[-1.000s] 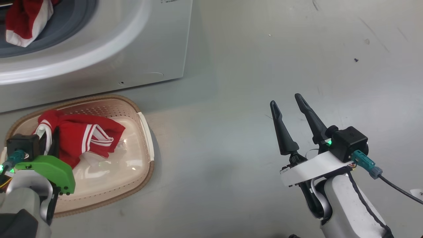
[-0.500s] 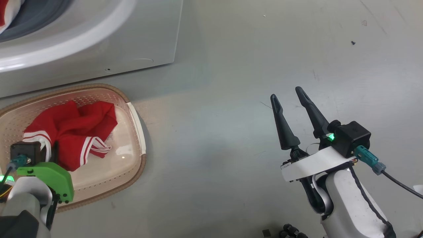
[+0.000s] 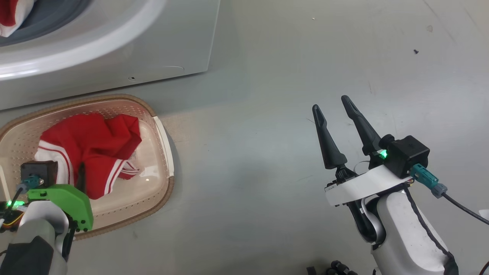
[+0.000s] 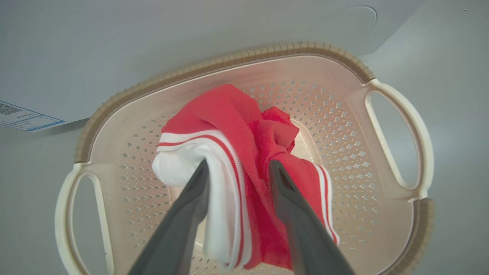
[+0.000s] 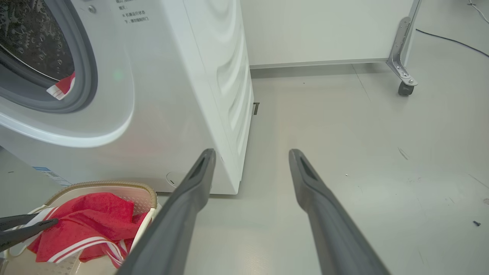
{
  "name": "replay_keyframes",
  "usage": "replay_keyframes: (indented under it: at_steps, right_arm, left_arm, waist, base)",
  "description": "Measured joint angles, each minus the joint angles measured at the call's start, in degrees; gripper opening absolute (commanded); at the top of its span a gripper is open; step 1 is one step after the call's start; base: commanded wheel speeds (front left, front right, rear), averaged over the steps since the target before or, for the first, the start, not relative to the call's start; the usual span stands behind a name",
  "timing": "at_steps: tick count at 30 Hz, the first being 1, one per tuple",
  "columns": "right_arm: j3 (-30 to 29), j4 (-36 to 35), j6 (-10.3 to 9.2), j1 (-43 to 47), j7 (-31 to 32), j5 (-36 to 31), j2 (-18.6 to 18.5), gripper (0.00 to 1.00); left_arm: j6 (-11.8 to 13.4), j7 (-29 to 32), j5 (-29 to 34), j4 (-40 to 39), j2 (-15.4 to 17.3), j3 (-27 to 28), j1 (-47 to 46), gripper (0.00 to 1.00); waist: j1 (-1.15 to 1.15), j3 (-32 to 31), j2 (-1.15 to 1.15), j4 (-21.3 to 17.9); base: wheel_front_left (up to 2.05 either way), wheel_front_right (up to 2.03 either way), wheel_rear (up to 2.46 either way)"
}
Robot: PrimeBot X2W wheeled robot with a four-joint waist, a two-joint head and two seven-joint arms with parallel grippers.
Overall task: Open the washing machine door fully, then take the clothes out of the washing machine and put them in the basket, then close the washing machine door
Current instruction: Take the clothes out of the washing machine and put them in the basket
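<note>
Left gripper (image 4: 237, 166): fingers spread, tips set down in the clothes (image 4: 229, 114). Red fabric with white stripes is bunched between the two fingers and touches each. The white hem lies beneath one finger. The garment lies in the middle of the basket (image 4: 214, 63), clear of both side handles.

The basket stands on the floor (image 3: 248, 152). Its long brown rim is just beside the lower front of the washing machine (image 5: 183, 95), near that front's corner. A further red-and-white piece (image 5: 61, 87) hangs over the grey gasket at the lower edge of the drum opening.

Right gripper (image 3: 331, 105): fingers spread and empty, above bare floor, well apart from the basket.
</note>
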Motion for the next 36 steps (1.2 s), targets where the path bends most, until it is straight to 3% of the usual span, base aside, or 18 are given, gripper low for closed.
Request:
replay_keyframes:
  at_steps: [9, 22, 36]
  right_arm:
    - [-1.19, 0.76, -0.01, -0.08, 0.0, -0.11, 0.0, 1.0]
    - [-2.98, 2.49, 0.01, -0.12, 0.0, -1.09, -0.02, 1.0]
    - [-4.47, 4.79, 0.53, 1.78, 0.0, -1.09, -0.26, 1.0]
  left_arm:
    - [-0.07, -1.78, -0.02, 2.87, -0.73, -0.05, -0.63, 1.0]
    - [-0.24, -7.99, -1.01, 4.09, -4.49, -0.6, -1.41, 1.0]
    - [-0.81, -9.24, -0.98, -1.79, -6.43, -1.74, -1.55, 1.0]
  waist:
    - [0.0, -1.88, 0.0, 0.73]
    - [0.0, -7.64, 0.0, 3.5]
    - [0.0, -16.94, 0.0, 8.43]
  base:
    - [0.0, 0.0, 0.0]
    - [0.0, 0.0, 0.0]
    - [0.0, 0.0, 0.0]
